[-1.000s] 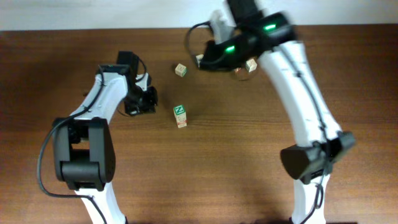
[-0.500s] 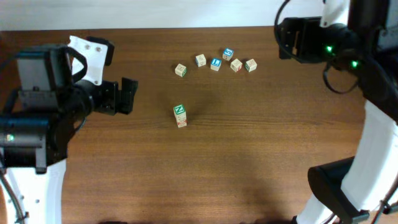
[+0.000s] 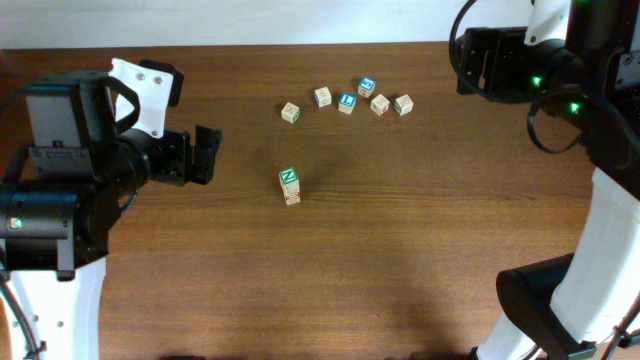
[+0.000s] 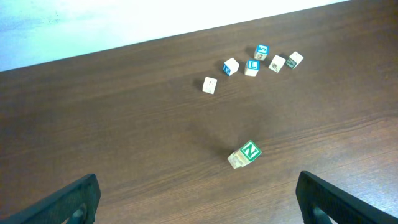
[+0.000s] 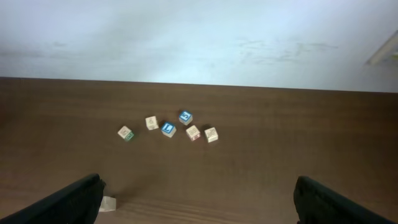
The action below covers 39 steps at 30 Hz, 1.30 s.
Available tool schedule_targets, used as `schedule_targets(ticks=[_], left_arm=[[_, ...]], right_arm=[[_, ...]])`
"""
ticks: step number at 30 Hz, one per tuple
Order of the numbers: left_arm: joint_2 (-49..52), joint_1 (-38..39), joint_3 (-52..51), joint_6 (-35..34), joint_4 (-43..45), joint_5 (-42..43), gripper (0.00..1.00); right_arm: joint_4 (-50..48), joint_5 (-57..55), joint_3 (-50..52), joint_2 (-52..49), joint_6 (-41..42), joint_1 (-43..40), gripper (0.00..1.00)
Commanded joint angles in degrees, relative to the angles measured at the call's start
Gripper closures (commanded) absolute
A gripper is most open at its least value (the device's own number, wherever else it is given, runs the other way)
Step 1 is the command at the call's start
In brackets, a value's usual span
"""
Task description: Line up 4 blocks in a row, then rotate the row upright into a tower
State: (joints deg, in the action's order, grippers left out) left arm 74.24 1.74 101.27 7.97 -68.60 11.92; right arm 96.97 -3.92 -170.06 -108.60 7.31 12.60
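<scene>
Left gripper [image 3: 207, 155] and right gripper [image 5: 198, 202] are found released, empty, well apart from the green N block [image 3: 289, 178]. Pale blocks [image 3: 380, 104] and blue cubes [image 3: 346, 103] are ranged beyond it.

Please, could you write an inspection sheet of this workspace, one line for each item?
Surface: dark brown wooden table, no spills seen.
Job's things: four pale wooden alphabet cubes in the far row; green-N wooden cube apart, apparently atop another pale cube.
Clutter: two blue-faced wooden cubes within that row.
Grippers: left hand open, empty; right hand open, empty.
Cables: black cable looped beside the right arm, away from cubes.
Surroundings: pale wall behind the table.
</scene>
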Motion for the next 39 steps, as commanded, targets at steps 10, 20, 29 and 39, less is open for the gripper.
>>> schedule_targets(ticks=[10, 20, 29, 39], left_arm=[[-0.4, 0.0, 0.7, 1.2, -0.1, -0.4, 0.01], [-0.4, 0.0, 0.7, 1.2, -0.1, -0.4, 0.01], [-0.4, 0.0, 0.7, 1.2, -0.1, -0.4, 0.01], [-0.4, 0.0, 0.7, 1.2, -0.1, -0.4, 0.01]], right_arm=[[-41.6, 0.9, 48.1, 14.2, -13.3, -0.3, 0.02], [-68.4, 0.9, 97.7, 48.4, -13.3, -2.3, 0.02], [-89.5, 1.1, 150.7, 92.4, -6.3, -7.9, 0.02], [-92.4, 2.6, 169.7, 108.4, -5.1, -7.8, 0.02]])
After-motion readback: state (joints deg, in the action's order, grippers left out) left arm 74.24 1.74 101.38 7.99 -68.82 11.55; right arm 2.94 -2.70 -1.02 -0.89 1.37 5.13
